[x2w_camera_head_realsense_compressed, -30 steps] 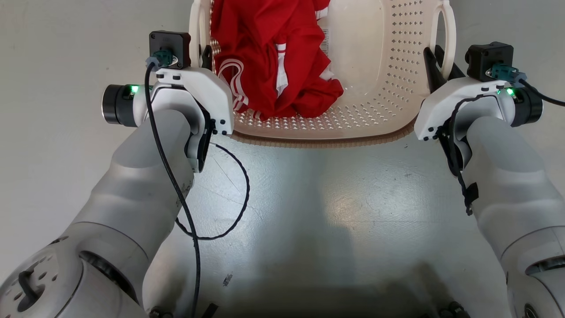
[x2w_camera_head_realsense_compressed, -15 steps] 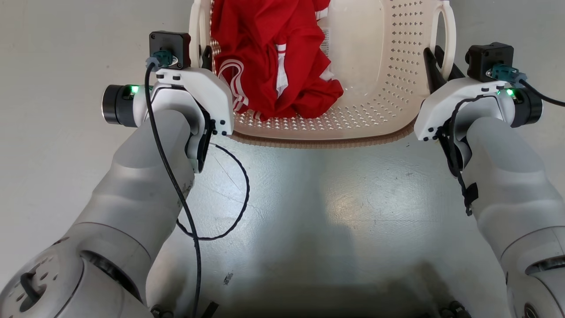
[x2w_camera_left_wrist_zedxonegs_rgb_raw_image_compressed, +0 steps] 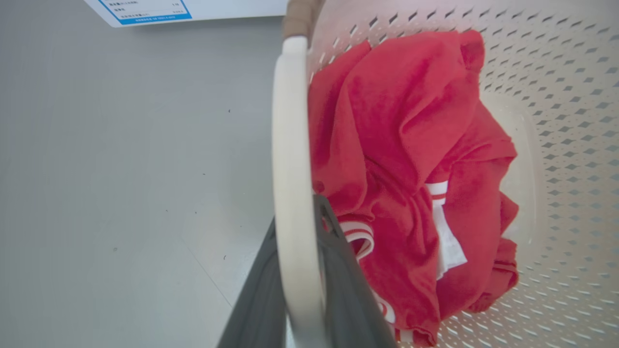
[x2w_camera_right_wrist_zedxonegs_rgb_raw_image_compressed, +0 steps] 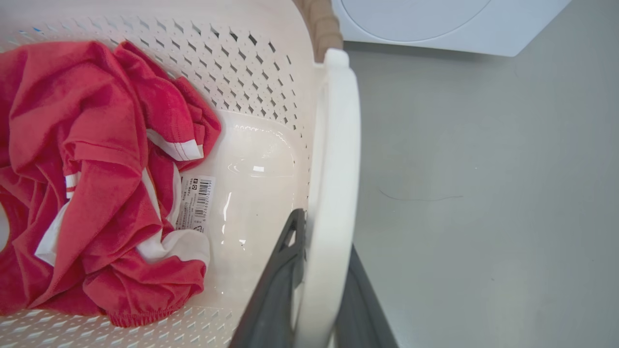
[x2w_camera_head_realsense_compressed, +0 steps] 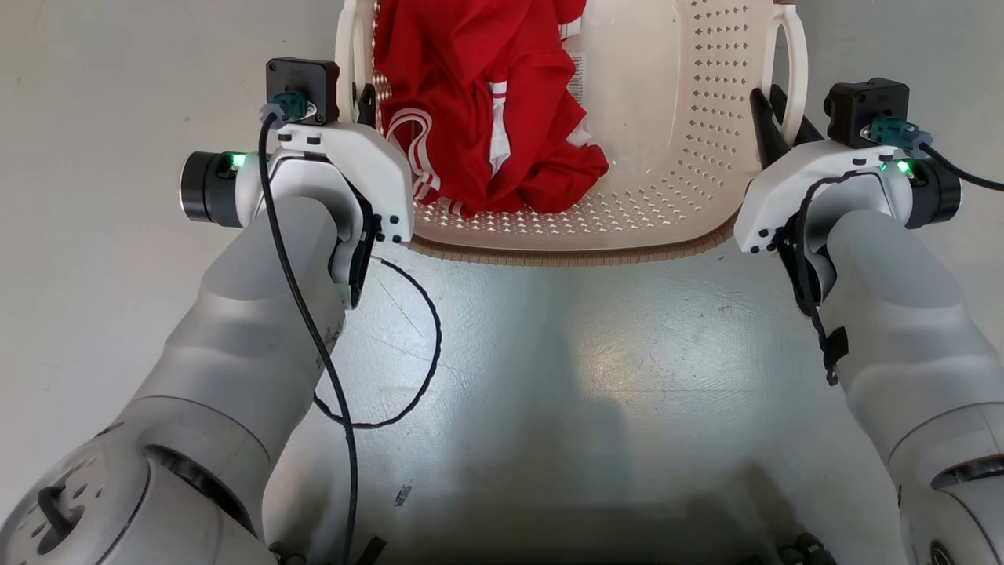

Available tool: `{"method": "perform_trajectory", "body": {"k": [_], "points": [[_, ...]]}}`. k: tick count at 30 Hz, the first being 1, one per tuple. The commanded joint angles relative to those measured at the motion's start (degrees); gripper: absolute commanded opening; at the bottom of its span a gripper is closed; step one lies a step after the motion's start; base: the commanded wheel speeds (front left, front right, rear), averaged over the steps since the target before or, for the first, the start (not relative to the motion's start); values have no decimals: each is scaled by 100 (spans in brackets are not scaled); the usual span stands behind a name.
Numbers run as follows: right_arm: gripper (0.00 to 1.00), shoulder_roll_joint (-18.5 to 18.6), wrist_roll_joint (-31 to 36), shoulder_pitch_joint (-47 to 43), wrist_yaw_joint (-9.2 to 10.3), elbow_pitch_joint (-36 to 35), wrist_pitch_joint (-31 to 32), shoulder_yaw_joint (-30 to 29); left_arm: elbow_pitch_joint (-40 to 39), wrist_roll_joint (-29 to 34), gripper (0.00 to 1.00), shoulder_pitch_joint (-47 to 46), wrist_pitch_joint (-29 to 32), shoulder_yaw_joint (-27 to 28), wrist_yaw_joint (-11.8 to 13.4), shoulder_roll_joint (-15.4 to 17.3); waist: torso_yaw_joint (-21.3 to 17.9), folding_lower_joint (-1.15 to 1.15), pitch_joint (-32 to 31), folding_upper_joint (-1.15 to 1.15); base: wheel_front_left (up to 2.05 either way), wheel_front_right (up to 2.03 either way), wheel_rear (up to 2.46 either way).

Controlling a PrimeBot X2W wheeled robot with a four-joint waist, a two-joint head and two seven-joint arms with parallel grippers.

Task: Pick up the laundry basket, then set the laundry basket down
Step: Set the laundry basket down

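Note:
The laundry basket (x2w_camera_head_realsense_compressed: 674, 118) is cream-white and perforated, with a brown woven-look rim (x2w_camera_head_realsense_compressed: 565, 255), and lies ahead between my two arms. A red garment with white stripes (x2w_camera_head_realsense_compressed: 486, 102) is heaped in its left half. My left gripper (x2w_camera_head_realsense_compressed: 362, 98) is shut on the left loop handle (x2w_camera_left_wrist_zedxonegs_rgb_raw_image_compressed: 290, 159), one dark finger on each side of the white band. My right gripper (x2w_camera_head_realsense_compressed: 773, 118) is shut the same way on the right loop handle (x2w_camera_right_wrist_zedxonegs_rgb_raw_image_compressed: 336, 145). The basket's far end is cut off at the top of the head view.
A white washing machine (x2w_camera_right_wrist_zedxonegs_rgb_raw_image_compressed: 435, 24) stands just beyond the basket, and a white panel with a blue-edged label (x2w_camera_left_wrist_zedxonegs_rgb_raw_image_compressed: 184, 7) shows beyond it on the left. A black cable (x2w_camera_head_realsense_compressed: 416, 337) loops from my left forearm over the grey floor (x2w_camera_head_realsense_compressed: 596, 377).
The basket and both grippers have stayed in nearly the same place in the head view. Both grips on the handles are unchanged.

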State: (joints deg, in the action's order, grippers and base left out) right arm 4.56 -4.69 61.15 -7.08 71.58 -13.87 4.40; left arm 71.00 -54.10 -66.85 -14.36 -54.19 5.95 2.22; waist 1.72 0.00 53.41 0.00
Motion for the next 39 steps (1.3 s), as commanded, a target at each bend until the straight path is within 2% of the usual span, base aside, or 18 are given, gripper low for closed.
{"method": "perform_trajectory", "body": {"k": [1,4,5,6,7,8,9,28,32,39], "points": [[0,-169,-11,-188,-41,-9,-67,136,-36,71,0,-26,-63,60,-58,82,-4,0,-3,0,0,0,0],[0,-169,-35,-194,-41,0,-65,147,-21,82,0,-20,-63,71,-76,80,-10,0,-4,0,0,0,0],[8,-169,-54,-200,-41,9,-46,148,-12,87,0,-18,-63,75,-84,79,-13,0,-4,0,0,0,0],[29,-169,-71,-204,-41,18,-29,151,-2,90,3,-15,-63,79,-89,78,-15,0,-3,0,0,0,0],[78,-169,-82,-204,-41,25,-21,154,7,91,32,-13,-63,82,-91,77,-18,0,-2,0,0,0,0],[100,-169,-90,-201,-41,32,-18,156,15,91,71,-13,-63,85,-90,76,-20,0,0,0,0,0,0],[100,-169,-91,-196,-41,37,-20,150,26,93,100,-13,-63,85,-93,75,-24,0,4,0,0,0,0],[100,-169,-216,-281,-41,57,-102,71,-39,84,100,117,-63,295,-14,66,-58,0,-336,0,0,0,0],[100,-169,-227,-316,-41,-8,-109,12,-129,86,100,233,-63,459,-23,68,-103,0,-521,0,0,0,0],[100,-169,-141,-758,-41,-657,-112,-171,-806,366,100,787,-63,1096,63,235,-197,0,-1190,0,0,0,0]]}}
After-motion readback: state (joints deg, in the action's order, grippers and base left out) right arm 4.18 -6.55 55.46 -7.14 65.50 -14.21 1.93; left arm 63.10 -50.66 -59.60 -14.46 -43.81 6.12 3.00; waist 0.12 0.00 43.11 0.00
